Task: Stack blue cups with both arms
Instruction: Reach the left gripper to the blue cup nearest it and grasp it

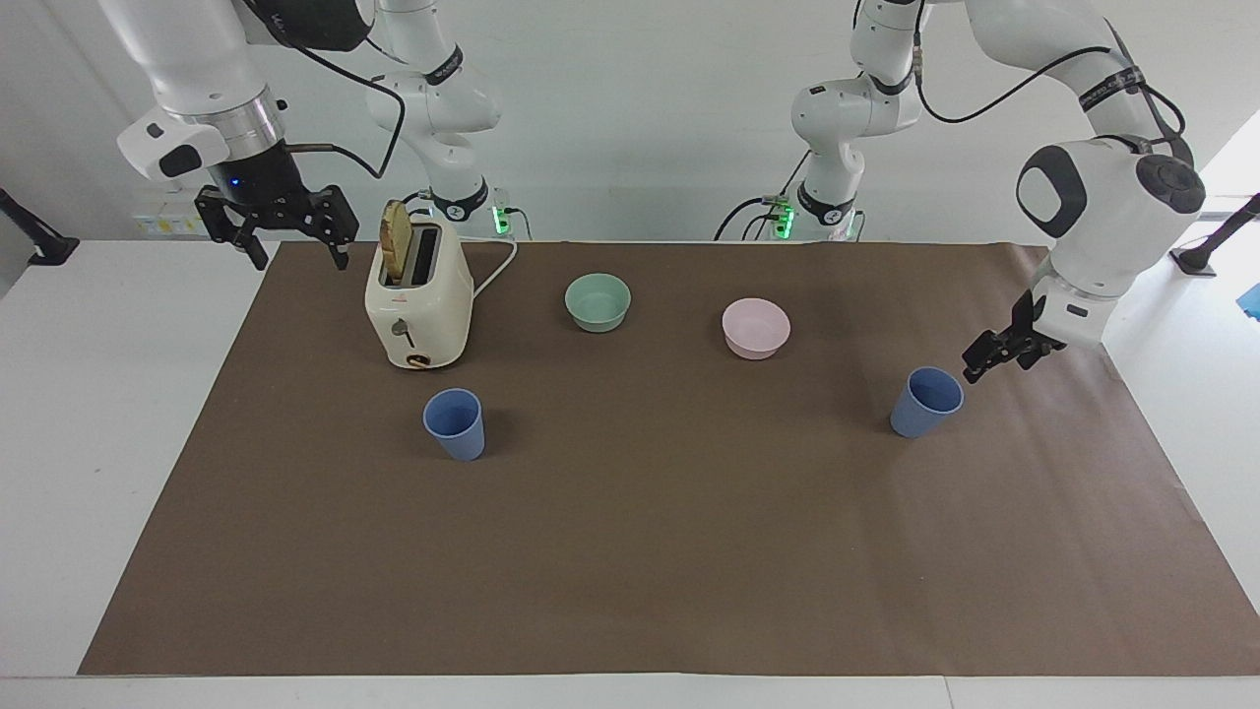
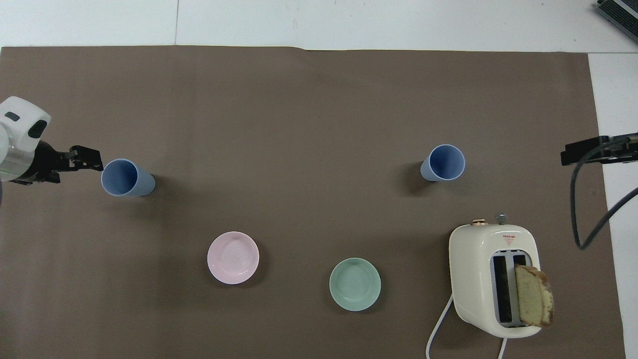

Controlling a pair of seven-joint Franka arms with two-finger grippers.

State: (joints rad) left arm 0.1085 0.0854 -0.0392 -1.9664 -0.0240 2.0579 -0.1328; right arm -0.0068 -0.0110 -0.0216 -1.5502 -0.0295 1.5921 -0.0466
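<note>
Now, reading the facing view from its left edge: your right gripper is waiting up over the mat's corner at the right arm's end, beside the toaster, with its fingers spread wide and holding nothing. One blue cup is standing upright on the mat, farther from the robots than the toaster. The green bowl and pink bowl are sitting mid-table, nearer the robots. The second blue cup is standing upright toward the left arm's end. Your left gripper is hovering just beside its rim, fingers apart and empty, not yet around the cup.

Judgement: both cups are looking light, thin-walled and smooth, so they are likely to tip or slide if nudged. You are best taking the wall just under the rim, squeezing gently.
</note>
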